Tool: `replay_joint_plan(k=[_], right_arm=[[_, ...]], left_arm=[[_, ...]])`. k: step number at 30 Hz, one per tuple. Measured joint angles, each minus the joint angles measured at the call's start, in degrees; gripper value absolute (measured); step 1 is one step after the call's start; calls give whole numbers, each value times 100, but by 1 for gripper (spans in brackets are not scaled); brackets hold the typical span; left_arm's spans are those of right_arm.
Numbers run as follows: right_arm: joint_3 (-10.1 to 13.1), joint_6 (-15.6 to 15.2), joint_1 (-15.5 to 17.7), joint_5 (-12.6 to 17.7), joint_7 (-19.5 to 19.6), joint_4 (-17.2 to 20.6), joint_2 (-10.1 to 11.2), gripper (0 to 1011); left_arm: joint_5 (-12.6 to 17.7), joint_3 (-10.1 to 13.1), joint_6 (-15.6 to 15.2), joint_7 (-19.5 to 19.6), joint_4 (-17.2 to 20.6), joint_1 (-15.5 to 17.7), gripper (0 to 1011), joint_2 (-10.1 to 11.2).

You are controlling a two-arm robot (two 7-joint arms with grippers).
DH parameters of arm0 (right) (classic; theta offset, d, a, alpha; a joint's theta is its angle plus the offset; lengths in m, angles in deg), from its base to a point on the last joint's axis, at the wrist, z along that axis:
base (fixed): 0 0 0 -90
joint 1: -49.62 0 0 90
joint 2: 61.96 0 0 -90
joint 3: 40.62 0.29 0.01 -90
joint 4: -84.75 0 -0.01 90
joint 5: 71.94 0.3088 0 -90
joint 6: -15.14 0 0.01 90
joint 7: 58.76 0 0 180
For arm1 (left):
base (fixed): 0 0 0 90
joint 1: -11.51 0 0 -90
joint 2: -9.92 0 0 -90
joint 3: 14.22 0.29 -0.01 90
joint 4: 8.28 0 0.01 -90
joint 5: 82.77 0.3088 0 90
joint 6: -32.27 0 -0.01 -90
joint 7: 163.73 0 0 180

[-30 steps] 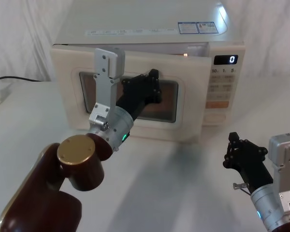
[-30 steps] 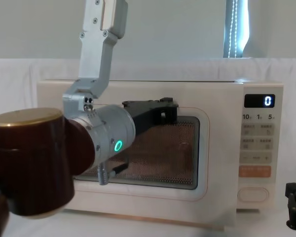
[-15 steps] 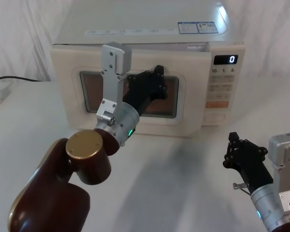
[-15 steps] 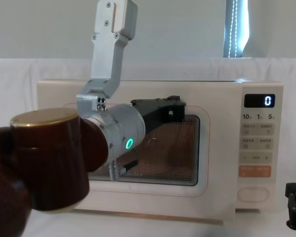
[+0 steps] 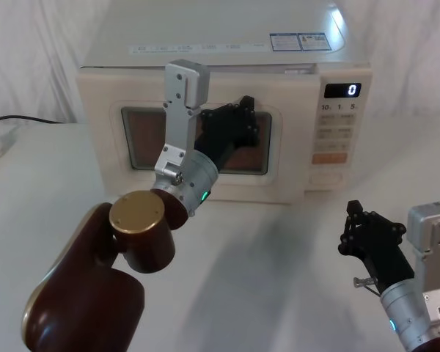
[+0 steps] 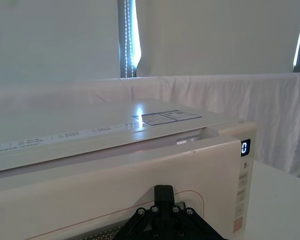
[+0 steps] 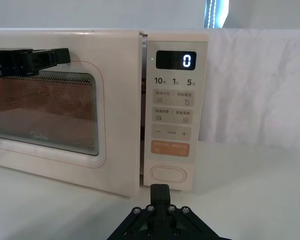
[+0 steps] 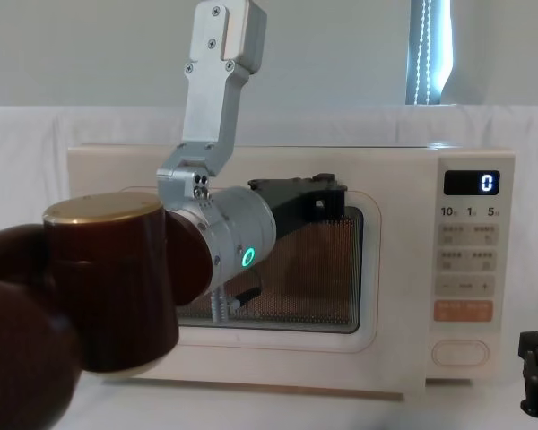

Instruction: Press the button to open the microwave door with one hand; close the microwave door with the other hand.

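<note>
Draping the table (image 5: 264, 242) and backdrop (white cloth), left gripper (image 5: 243, 110), grip unclear, touches the microwave door (image 5: 279, 158).

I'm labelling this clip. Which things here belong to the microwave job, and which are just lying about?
Part of the job:
- door, almost shut
- left claw, against the door's glass
- button under the keys
- right claw, back near the table's front edge

Lying about:
- black cable
- white curtain
</note>
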Motion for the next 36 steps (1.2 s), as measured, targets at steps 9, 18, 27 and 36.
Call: replay_joint_plan(k=[9, 18, 27, 36], right_arm=[[0, 0, 0, 0, 0, 0, 0, 0], [0, 0, 0, 0, 0, 0, 0, 0], [0, 0, 0, 0, 0, 0, 0, 0], [0, 0, 0, 0, 0, 0, 0, 0]], left_arm=[[66, -10, 9, -39, -70, 49, 0, -50], [108, -17, 22, -40, -158, 120, 0, -102], [153, -34, 22, -66, -296, 208, 0, -160], [195, -48, 50, -77, -430, 286, 0, -209]])
